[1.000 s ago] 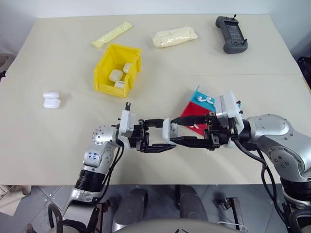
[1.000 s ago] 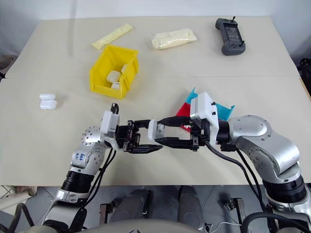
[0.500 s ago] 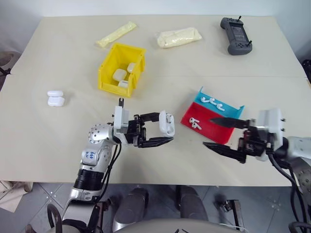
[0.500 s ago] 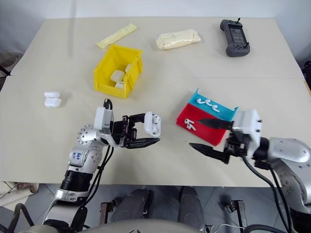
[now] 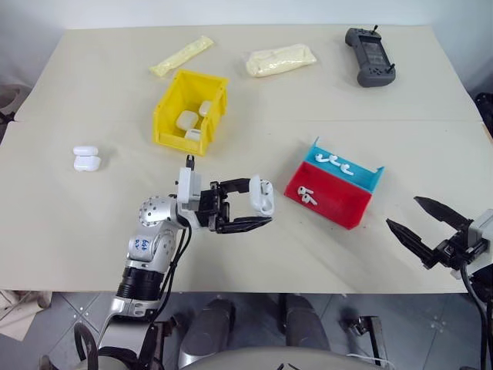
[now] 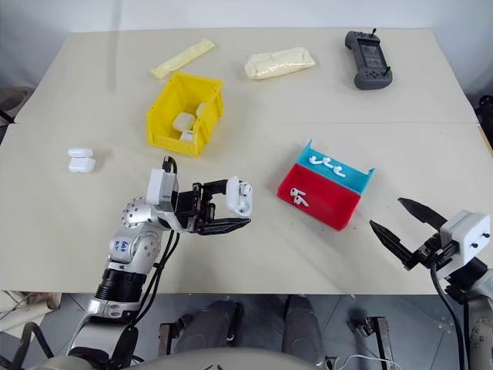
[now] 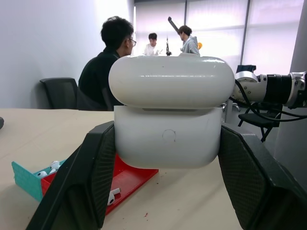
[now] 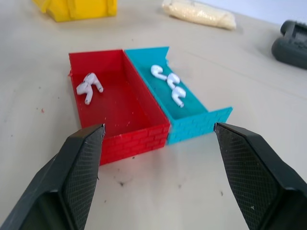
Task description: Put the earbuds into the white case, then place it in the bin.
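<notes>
Glossy rounded white case (image 7: 171,115) – lid seemingly ajar, pinched between ribbed black fingers (image 7: 91,177)

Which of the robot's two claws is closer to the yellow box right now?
The left. The left gripper, shut on a white case, hovers just in front of the yellow bin. The right gripper hangs open far off, beyond the red and blue tray.

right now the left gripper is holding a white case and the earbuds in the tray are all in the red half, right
Not quite. The left gripper does hold a white case, but the earbuds are split: some lie in the tray's red half, others in its blue half, as the right wrist view shows.
</notes>
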Robot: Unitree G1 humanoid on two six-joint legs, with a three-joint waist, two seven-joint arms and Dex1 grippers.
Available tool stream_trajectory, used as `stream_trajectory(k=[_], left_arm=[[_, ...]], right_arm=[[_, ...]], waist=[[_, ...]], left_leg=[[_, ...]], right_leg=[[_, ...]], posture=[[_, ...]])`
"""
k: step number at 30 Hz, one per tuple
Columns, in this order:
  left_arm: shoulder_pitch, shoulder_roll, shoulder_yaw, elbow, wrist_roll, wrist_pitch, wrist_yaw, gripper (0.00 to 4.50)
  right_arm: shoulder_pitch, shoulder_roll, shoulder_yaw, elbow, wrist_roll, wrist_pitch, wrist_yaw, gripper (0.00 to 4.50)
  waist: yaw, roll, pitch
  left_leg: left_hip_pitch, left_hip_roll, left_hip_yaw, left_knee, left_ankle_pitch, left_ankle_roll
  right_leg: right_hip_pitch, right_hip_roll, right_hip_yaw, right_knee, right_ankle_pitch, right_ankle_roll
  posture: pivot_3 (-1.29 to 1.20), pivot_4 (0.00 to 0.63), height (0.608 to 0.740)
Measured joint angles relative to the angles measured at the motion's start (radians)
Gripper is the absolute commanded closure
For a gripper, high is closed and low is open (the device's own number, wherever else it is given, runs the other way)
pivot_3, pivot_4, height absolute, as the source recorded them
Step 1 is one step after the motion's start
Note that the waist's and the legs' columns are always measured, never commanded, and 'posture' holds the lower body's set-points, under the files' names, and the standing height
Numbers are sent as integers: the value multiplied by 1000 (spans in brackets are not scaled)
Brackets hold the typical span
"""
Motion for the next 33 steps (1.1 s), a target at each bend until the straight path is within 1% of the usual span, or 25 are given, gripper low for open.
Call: stream_trajectory(k=[3, 7, 9, 10, 12, 13, 15, 16, 18, 20, 24, 27, 33], left_arm=[[-1, -7, -2, 0, 1, -7, 9, 1703], [-5, -5, -9, 1, 21, -4, 44, 1703], [-6, -8, -14, 4, 24, -6, 50, 1703], [-9, -14, -20, 4, 26, -7, 51, 1703], [-8, -26, -27, 5, 29, -11, 53, 1703], [-9, -30, -32, 5, 30, -13, 54, 1703], [-6, -33, -34, 6, 34, -19, 61, 1703], [-4, -38, -37, 4, 35, -21, 64, 1703], [0, -46, -43, 5, 36, -27, 72, 1703], [7, -54, -47, 2, 37, -31, 78, 1703], [33, -56, -52, -4, 39, -42, 93, 1703], [37, -56, -54, -7, 40, -46, 106, 1703], [45, -50, -53, -10, 40, -52, 122, 1703]], right_arm=[[-100, -71, 52, -8, 30, 104, -11, 709], [-312, -215, 160, 10, -5, 255, -55, 709], [-463, -261, 251, 59, -26, 344, -60, 709], [-519, -273, 287, 80, -36, 375, -58, 709], [-671, -295, 406, 157, -80, 460, -50, 709], [-717, -302, 440, 186, -96, 493, -45, 709], [-862, -323, 568, 282, -160, 568, -4, 709], [-909, -331, 615, 316, -194, 580, 16, 709], [-1020, -332, 725, 419, -275, 575, 78, 709], [-1098, -324, 798, 505, -340, 561, 128, 709], [-1232, -270, 903, 703, -461, 479, 199, 709], [-1289, -228, 942, 820, -528, 406, 243, 709], [-1341, -162, 992, 958, -623, 302, 305, 709]], waist=[[-8, 0, 0], [-14, 1, 0], [-13, 1, 0], [-14, 1, 0], [-13, 0, 0], [-11, 0, 0], [-13, 1, 0], [-12, 1, 0], [-15, 1, 0], [-15, 1, 0], [-16, 0, 0], [-17, 1, 0], [-18, 1, 0]], left_leg=[[0, 0, 0, 0, 0, 0], [-1, 0, 0, 0, 0, 0], [-1, 0, 0, 0, 0, 0], [-2, 0, 0, 0, 0, 0], [-3, -1, 0, 1, 0, 0], [-3, -1, 0, 1, 0, 0], [-4, -1, 0, 1, 0, 0], [-4, -1, -1, 0, 0, 0], [-4, -1, 0, 0, 0, 0], [-5, -1, 1, 0, 0, 0], [-4, -1, 1, 0, 0, 0], [-4, 0, 1, 0, 0, 0], [-5, -1, 1, 0, 0, 0]], right_leg=[[0, 0, 0, 0, 0, 0], [-1, 0, 0, 0, 0, 0], [-1, -1, 0, 0, 0, 0], [-1, -1, 0, 0, 0, 0], [-2, -1, 0, -1, 0, 0], [-2, -2, -1, -1, 0, 0], [-3, -2, -1, -1, 0, 0], [-3, -2, -1, -1, 0, 0], [-4, -2, -1, -1, 0, 0], [-4, -2, -1, -2, 0, 0], [-5, -2, -1, -1, 0, 0], [-5, -2, -1, -1, 0, 0], [-5, -2, -1, -1, 0, 0]], posture=[[0, 150, 740], [0, 150, 740], [0, 150, 740], [0, 150, 740], [0, 150, 740], [0, 150, 740], [0, 150, 740], [0, 150, 740], [0, 150, 740], [0, 150, 740], [0, 150, 740], [0, 150, 740], [0, 150, 740]])
